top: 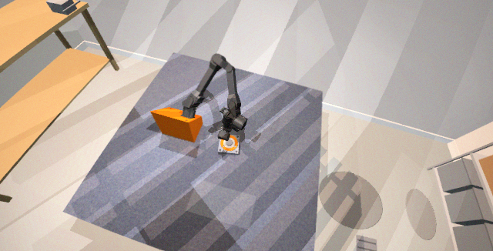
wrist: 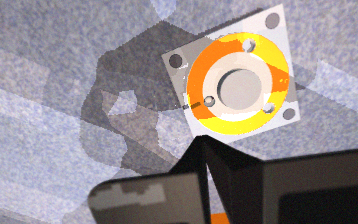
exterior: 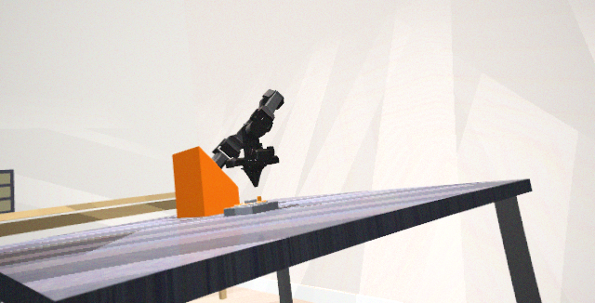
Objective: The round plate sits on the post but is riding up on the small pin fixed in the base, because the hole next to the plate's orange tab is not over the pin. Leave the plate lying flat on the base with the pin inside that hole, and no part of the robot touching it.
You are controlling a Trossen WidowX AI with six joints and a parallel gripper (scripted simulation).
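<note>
Retreat looks like the step in hand: dark gripper point(wrist: 206, 145), fingers pressed together holding nothing, hovers above the round orange plate point(wrist: 238, 84); next, confirm seating.

On the grey striped worktop point(top: 216, 189), the dark claw point(top: 226, 135), shut on nothing, hangs over the orange round plate point(top: 229, 145) on its pale square base point(top: 221, 150).
</note>
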